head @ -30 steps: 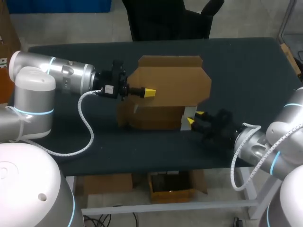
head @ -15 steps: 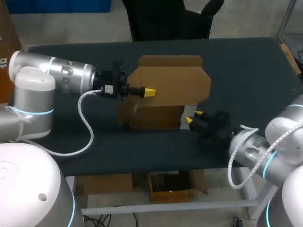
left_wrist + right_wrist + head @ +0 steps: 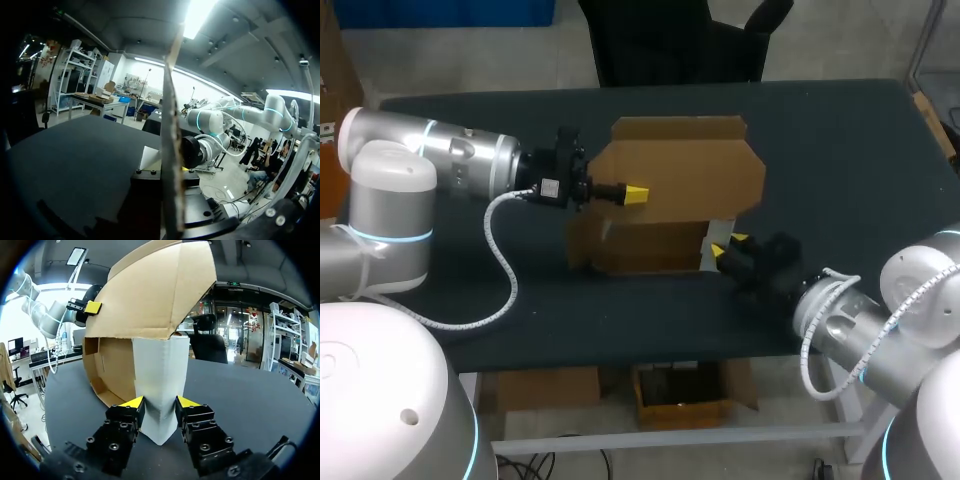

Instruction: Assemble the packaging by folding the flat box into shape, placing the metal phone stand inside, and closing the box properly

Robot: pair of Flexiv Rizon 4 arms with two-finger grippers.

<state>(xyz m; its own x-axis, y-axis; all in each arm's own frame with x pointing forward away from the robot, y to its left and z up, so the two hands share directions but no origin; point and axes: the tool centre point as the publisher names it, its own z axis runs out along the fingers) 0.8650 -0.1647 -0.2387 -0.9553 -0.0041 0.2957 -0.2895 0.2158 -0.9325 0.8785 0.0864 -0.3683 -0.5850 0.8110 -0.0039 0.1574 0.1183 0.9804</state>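
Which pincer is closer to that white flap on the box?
Right. The right pincer straddles the white flap; the left pincer grips the brown lid above it.

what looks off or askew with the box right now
Nothing torn or spilled. The cardboard box is only half formed: its lid flap stands open, the left gripper at its edge, and the right gripper straddles the white end panel.

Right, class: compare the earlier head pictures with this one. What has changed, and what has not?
The right hand edged leftward in the head view, further onto the white end panel of the cardboard box; its arm followed. The left hand stayed holding the raised flap, and the box did not shift.
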